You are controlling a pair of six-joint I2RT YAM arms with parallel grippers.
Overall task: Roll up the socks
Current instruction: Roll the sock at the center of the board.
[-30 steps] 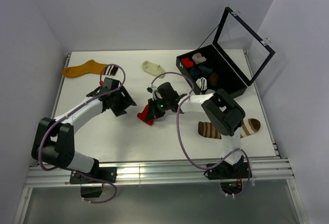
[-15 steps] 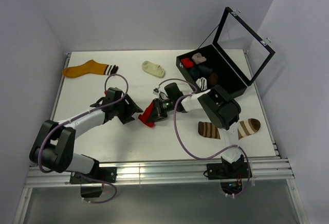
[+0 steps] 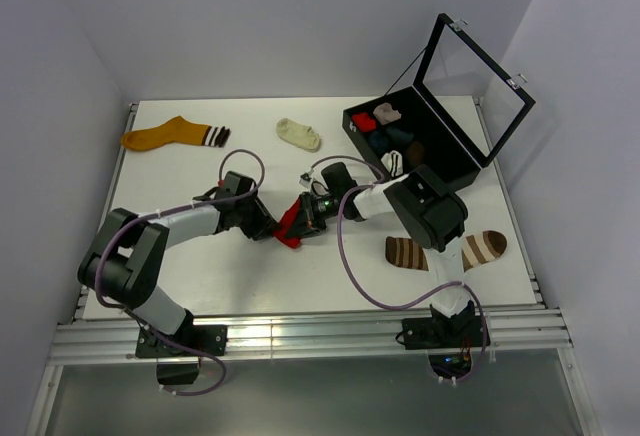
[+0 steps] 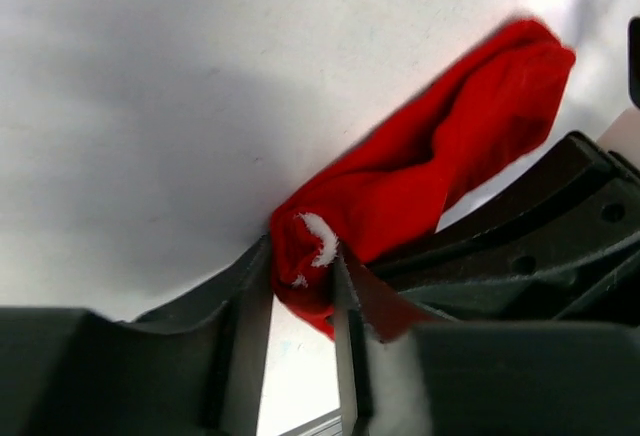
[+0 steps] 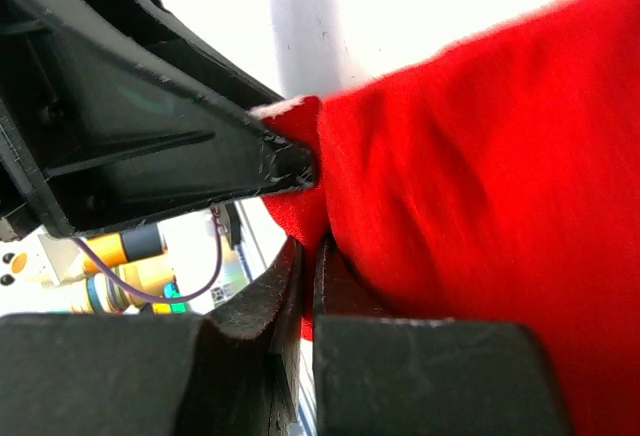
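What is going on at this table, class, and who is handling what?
Both arms are working on the red sock in the middle of the table. The right hand is shut on its fabric; the left hand pinches the sock close beside it. The brown striped sock, cream sock and orange sock lie loose. The open black box holds several bundles.

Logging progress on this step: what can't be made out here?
Top view: left gripper and right gripper cover most of the red sock; how far it is rolled is hidden.
Right wrist view: the sock runs off the frame.
Top view: box contents too small to count; right arm hides the striped sock middle.
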